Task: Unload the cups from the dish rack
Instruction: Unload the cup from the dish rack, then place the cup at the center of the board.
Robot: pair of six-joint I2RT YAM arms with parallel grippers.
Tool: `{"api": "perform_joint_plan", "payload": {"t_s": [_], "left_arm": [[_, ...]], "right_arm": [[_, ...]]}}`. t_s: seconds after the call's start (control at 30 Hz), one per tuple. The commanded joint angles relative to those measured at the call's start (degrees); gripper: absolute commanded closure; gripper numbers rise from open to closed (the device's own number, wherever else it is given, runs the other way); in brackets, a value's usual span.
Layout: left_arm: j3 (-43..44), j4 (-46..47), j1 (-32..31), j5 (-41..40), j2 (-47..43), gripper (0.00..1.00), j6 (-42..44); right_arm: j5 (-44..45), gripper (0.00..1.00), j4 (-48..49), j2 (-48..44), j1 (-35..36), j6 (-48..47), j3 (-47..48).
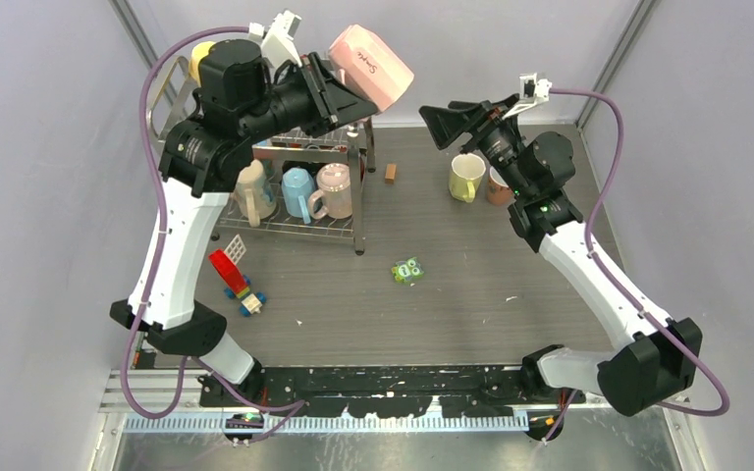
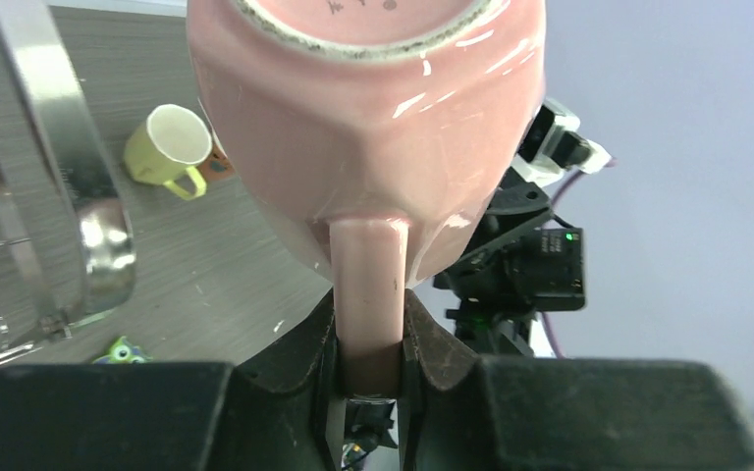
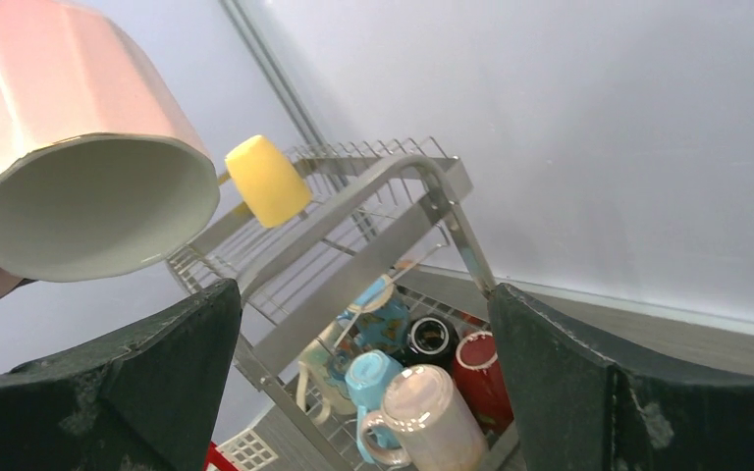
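My left gripper is shut on the handle of a pink mug, held high in the air beside the top of the steel dish rack. The pink mug also shows in the right wrist view, its mouth facing that camera. My right gripper is open and empty, raised and facing the pink mug. The rack's lower tier holds a cream mug, a light blue mug and a pinkish mug. A yellow mug sits on the top tier. A lime mug stands on the table.
A brown mug stands next to the lime mug. A small brown block, a green cube, red and blue toy blocks and a white grid piece lie on the table. Dark and red mugs sit deeper in the rack.
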Motion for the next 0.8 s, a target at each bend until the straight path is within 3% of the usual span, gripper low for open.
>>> {"api": "perform_joint_plan", "payload": {"t_s": [0.0,0.2,0.77], "left_arm": [[0.89,11.98,-0.71,4.52,-4.06,1.0,-3.33],[0.0,13.52,-0.96,5.67,-4.07,1.0,-5.24],[-2.9,16.55,-3.56,6.31,-4.17,1.0,-7.19]], "right_arm": [[-4.68,0.0,12.38,1.96,0.26,3.16,0.75],[-7.05,0.02,17.93,3.68,0.26,7.36,1.78],[-7.39,0.05,22.3,6.25,1.05,10.6,4.62]]}}
